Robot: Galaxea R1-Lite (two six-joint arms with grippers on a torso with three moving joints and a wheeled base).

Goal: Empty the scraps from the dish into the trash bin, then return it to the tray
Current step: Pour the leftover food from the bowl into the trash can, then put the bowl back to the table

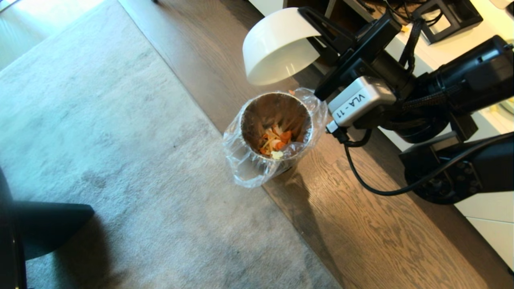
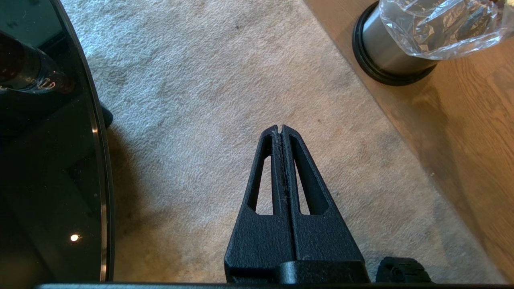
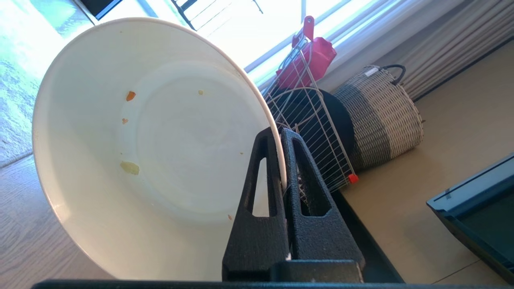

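Observation:
My right gripper (image 1: 315, 24) (image 3: 279, 132) is shut on the rim of the dish (image 1: 277, 44) (image 3: 152, 152), a white bowl. It is tipped on its side above and just behind the trash bin (image 1: 277, 124) (image 2: 393, 48). The scraps (image 1: 275, 144), orange slices and pale strips, lie at the bottom of the lined metal bin. Only a few small crumbs (image 3: 129, 167) still stick inside the bowl. A corner of the dark flat tray (image 3: 470, 204) shows on the counter. My left gripper (image 2: 281, 128) hangs shut and empty over the carpet.
The bin stands on the wood floor at the edge of a grey carpet (image 1: 100, 120). A white counter with a black stand (image 1: 445, 16) is at the right. A wire rack (image 3: 317, 132) and a woven basket (image 3: 381, 116) lie beyond the bowl. A dark round glass tabletop (image 2: 48, 160) is beside my left gripper.

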